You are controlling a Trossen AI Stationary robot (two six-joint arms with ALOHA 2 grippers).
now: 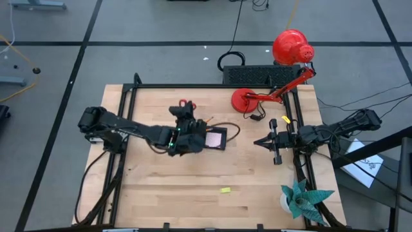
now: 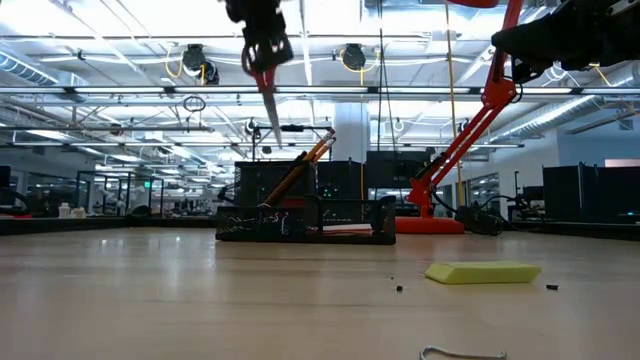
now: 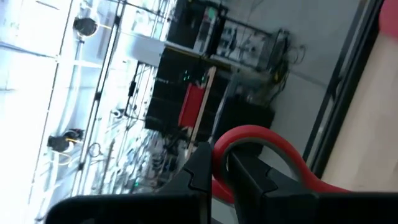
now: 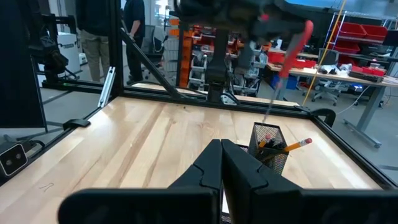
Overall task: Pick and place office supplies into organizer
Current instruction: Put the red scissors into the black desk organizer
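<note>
My left gripper (image 1: 185,111) hangs high over the table's middle, just left of the organizer (image 1: 225,132), and is shut on the red-handled scissors (image 2: 270,100). The organizer is a small black tray (image 2: 305,218) with orange pencils (image 2: 300,170) leaning in its mesh cup (image 4: 268,144) and a pink pad (image 1: 214,138) inside. A small yellow piece (image 2: 483,271) lies flat on the near part of the table, with two tiny black clips (image 2: 400,289) beside it. My right gripper (image 1: 257,142) waits shut, in the air right of the organizer. My left gripper pinches the scissors by one red handle loop (image 3: 261,146), which curves out past the two fingers (image 3: 199,171). The scissors are lifted clear and hang below the gripper, with the blades (image 2: 274,125) pointing down above the organizer's left end.
A red desk lamp (image 1: 283,71) stands at the far right corner, its base (image 1: 244,100) on the table. A teal paper plant (image 1: 302,196) sits at the near right corner. A bent wire piece (image 2: 460,352) lies at the near edge. Bare wood stretches across the near left.
</note>
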